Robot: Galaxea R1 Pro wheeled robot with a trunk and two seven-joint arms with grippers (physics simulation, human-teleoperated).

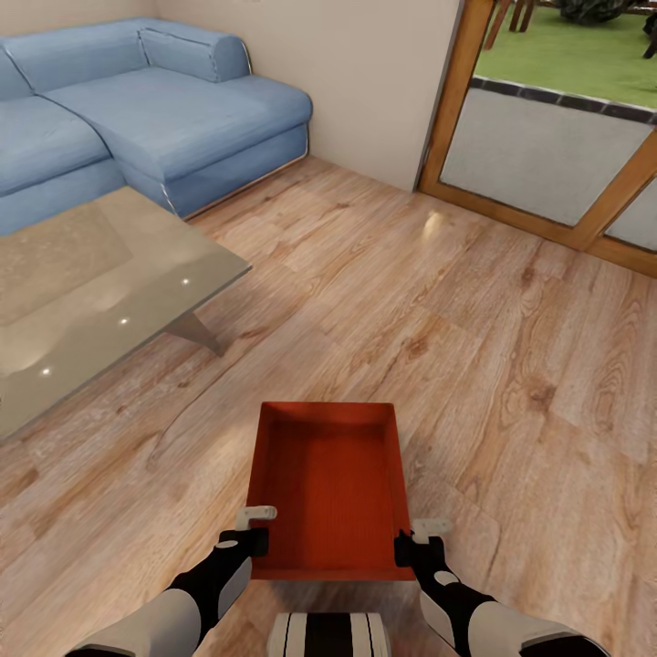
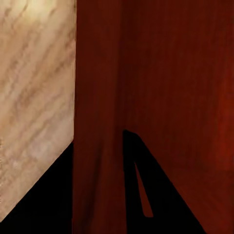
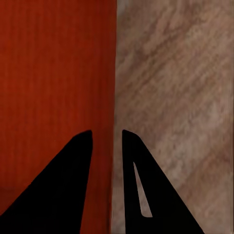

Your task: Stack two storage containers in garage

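container: red bin (image 1: 330, 484) between both end effectors, above wood floor (image 1: 511, 365)
left end effector (image 1: 257, 527): clamped on its left wall
right end effector (image 1: 415, 538): clamped on its right wall

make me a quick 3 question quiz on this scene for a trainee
1. True or false: the red bin has something inside it.
2. Which wall of the bin does each hand grip? A) the left hand the left wall, the right hand the right wall B) both the far wall C) both the near wall
3. Fill in: the glass-topped ____ stands in front of the blue sofa.

Key: 1. False, it is empty. 2. A, each hand's fingers straddle a side wall near the bin's near corners. 3. Table.
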